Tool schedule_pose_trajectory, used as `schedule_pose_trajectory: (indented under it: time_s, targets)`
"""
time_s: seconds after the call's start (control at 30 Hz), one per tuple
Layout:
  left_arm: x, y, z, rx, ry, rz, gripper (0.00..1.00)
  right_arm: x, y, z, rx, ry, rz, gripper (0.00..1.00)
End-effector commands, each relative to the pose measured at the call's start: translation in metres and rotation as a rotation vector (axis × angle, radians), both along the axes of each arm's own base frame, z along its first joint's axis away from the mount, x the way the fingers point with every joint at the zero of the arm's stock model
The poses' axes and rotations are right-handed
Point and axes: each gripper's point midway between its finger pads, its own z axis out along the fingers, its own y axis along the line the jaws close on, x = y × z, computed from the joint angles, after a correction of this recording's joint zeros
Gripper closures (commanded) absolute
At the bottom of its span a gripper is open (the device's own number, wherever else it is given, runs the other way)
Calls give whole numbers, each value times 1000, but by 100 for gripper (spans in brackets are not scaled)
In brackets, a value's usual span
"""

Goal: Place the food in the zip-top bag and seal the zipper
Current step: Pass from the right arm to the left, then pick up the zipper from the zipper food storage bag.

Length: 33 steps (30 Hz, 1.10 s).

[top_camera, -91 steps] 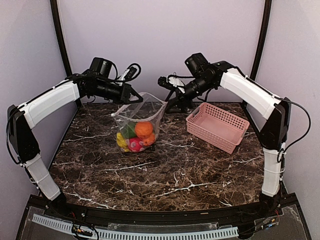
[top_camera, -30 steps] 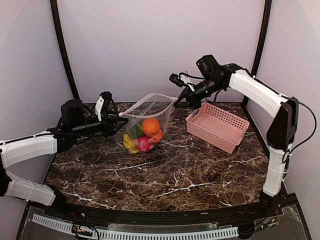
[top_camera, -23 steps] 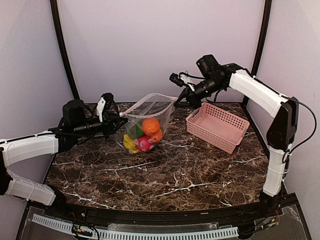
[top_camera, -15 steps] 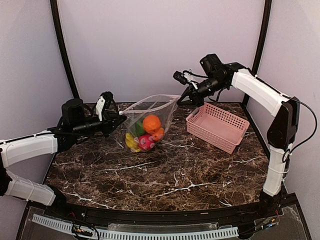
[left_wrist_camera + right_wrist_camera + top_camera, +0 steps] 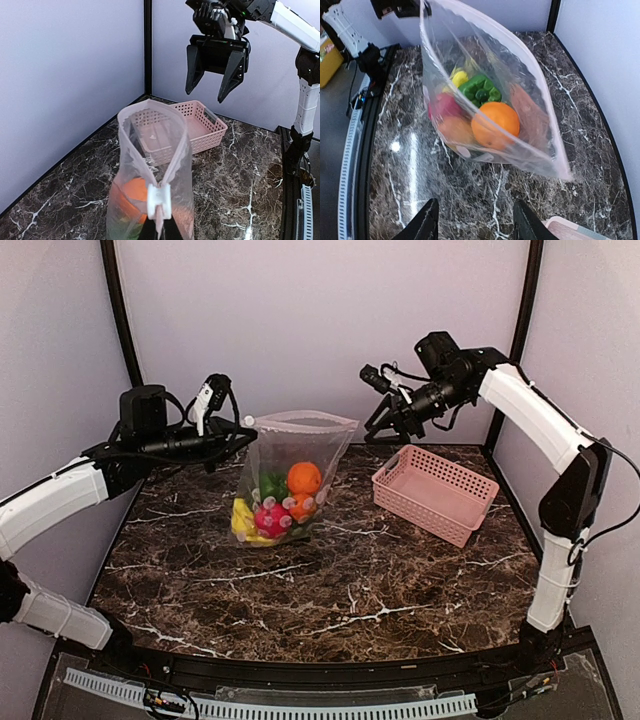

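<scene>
Top external view has the zip-top bag (image 5: pixel 318 455) hanging by its left corner from the left hand (image 5: pixel 239 429), which is pinched closed on the end of the zipper (image 5: pixel 300 421). The food (image 5: pixel 275 508) sits inside, low over the surface (image 5: pixel 350 590). The right hand (image 5: pixel 386 427), fingers spread wide and empty, hovers just beyond the free corner. Sealing well likely means gripping that corner, drawing the strip taut, then pressing along it, since the mouth gapes.
</scene>
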Motion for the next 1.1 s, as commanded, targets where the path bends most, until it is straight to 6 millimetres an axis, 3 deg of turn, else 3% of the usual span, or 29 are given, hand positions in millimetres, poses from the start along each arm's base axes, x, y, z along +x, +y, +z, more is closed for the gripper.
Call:
schedule_pose_trajectory:
  time_s: [0.0, 0.2, 0.43, 0.6, 0.83, 1.07]
  targets:
    - [-14, -17, 8, -20, 93, -105, 99, -40, 20, 55, 106, -127, 94, 45]
    - [-17, -29, 8, 7, 113, -137, 99, -50, 77, 73, 172, -185, 173, 44]
    - [-35, -35, 2, 70, 70, -194, 97, -49, 112, 87, 296, -224, 257, 43]
    - [-47, -37, 2, 90, 47, -227, 96, -59, 128, 79, 324, -190, 325, 44]
    - [-50, -35, -10, 141, 42, -228, 98, -88, 141, 67, 331, -149, 435, 45]
    - [-50, -35, -12, 149, 38, -228, 99, -92, 147, 53, 304, -146, 449, 48]
